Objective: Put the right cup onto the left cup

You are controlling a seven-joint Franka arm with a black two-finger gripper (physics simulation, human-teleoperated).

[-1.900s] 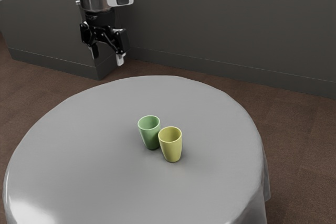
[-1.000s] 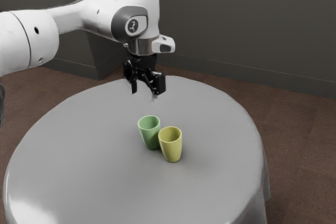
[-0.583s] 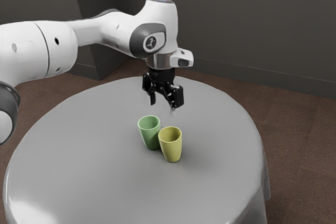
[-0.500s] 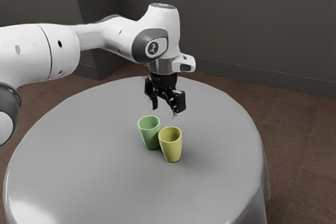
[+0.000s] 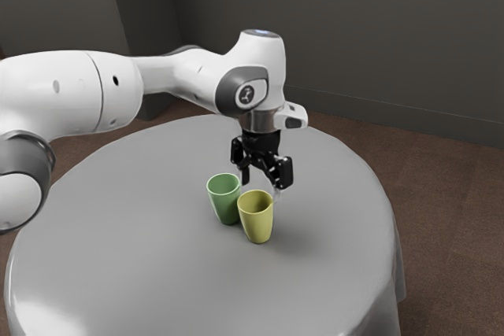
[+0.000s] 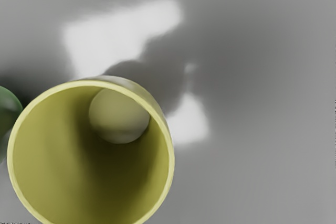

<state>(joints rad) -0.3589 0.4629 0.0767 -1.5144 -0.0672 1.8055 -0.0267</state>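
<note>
My gripper [image 5: 261,188] hangs open, pointing down, just above and behind the yellow cup in the exterior view, its fingers apart with nothing gripped. The yellow cup [image 5: 257,224] stands upright, mouth up. Close beside it, toward the exterior view's left, the green cup [image 5: 224,202] is upright too; whether the two touch I cannot tell. In the wrist view the yellow cup [image 6: 121,182] is large and near, with its inside and bottom visible, and part of the green cup [image 6: 7,109] shows beside it.
Both cups stand on a round table with a grey cloth [image 5: 134,218], near its middle. The bare cloth surrounds them, and its rounded edge drops toward the brown floor [image 5: 445,218]. A dark wall [image 5: 378,37] rises behind the table.
From beyond the table my arm has swung toward the exterior view's right and come down, bringing the gripper close over the yellow cup. Both cups have stayed where they were.
</note>
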